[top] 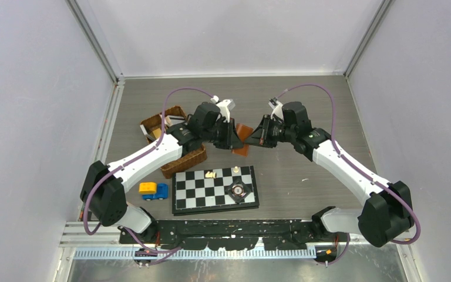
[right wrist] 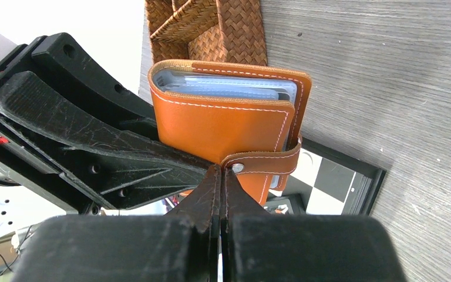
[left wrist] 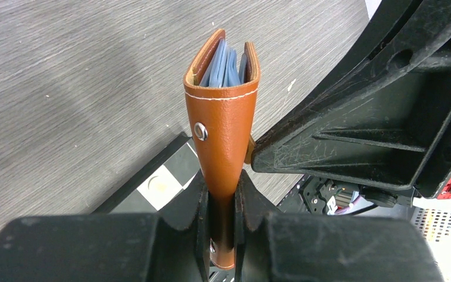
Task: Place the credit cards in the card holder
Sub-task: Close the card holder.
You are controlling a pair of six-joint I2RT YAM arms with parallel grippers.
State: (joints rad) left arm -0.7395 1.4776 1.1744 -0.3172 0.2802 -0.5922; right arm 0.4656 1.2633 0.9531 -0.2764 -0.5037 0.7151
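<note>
Since only pale blue clear plastic sleeves are seen packed edge-on between the leather covers, the main part of the task is judged to be still to do. The card holder point(left wrist: 223, 135) is held clear of the table point(top: 305, 106), between the two arms and above the far side of the chessboard point(top: 214, 188). It is clamped at its folded end by the left gripper point(left wrist: 223, 182), whose jaws are pressed against both faces. The right gripper point(right wrist: 220, 176) is closed tight, its tips brought together at the end of the snap-tab strap point(right wrist: 267, 163), which appears to be pinched there. The strap is wrapped round the open edge onto the front cover. Whether its snap is fastened cannot be told. What is left, by this judgement, is large: the strap is to be opened if it is not already, and the cards put in.

Counted, one card holder is present. Several sleeve edges are visible inside it — three or four at least — but an exact number cannot be given, as they are stacked tightly. No loose card is seen on the table in the overhead view. One wicker basket point(right wrist: 223, 26), one chessboard and one blue and yellow toy truck point(top: 154, 190) are also counted.
</note>
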